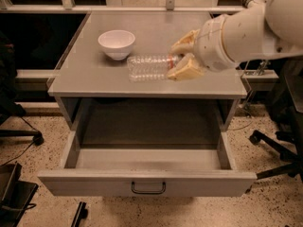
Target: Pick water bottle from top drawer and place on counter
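The grey cabinet [66, 108] sits below and ahead of the hand. Its table [94, 74] lies directly under the hand. The top drawer [147, 186] is pulled fully out, below the hand and on the near side of the table's front edge. Its tray shows nothing inside. The white arm [246, 27] extends over the table's side edge.

The hand [179, 58] is clamped on the cap end of the water bottle [147, 66], one finger above the neck and one below. The bottle lies horizontally and extends past the fingertips over the middle of the table. Contact between bottle and table cannot be confirmed. A white bowl [116, 42] stands just beyond the bottle's base, on the far side from the drawer.

Hazards:
- Roll-off. The bottle is round and on its side. If released above the surface or with sideways motion, it is likely to roll toward the front edge and drop into the open drawer.
- Bowl contact. Further travel past the fingertips may push the bottle's base into the bowl.
- Drag. Withdrawing before the fingers fully part may pull the bottle along.
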Controlling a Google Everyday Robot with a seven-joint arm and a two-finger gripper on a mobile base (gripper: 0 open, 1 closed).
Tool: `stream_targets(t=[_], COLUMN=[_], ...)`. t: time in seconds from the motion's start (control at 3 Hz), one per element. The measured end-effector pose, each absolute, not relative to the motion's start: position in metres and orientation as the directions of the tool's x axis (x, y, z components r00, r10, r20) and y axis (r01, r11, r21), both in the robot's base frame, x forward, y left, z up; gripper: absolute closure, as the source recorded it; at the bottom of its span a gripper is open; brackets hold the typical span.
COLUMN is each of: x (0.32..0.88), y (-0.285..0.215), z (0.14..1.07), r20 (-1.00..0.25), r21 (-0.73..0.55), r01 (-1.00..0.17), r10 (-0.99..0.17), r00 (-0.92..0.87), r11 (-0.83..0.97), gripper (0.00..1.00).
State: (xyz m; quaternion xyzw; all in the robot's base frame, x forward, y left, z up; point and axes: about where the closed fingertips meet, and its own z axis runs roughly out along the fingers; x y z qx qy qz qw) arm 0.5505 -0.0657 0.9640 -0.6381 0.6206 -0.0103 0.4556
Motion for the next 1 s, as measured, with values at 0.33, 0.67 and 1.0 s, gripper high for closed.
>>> stream_targets(t=[0.33, 0.67, 1.0], x=[0.594, 0.624, 0.641], y=[-0.090, -0.123, -0.154], z=[0.978, 0.982, 0.968], r20=[-0.489, -0.480, -0.533], r21=[-0.639, -0.670, -0.671], r01=[-0.750, -0.711, -0.679], r10=[-0.843, -0.855, -0.830], r00=[0.222, 0.198, 0.163], r11=[0.173, 0.212, 0.298], gripper=[1.00, 1.00, 1.00])
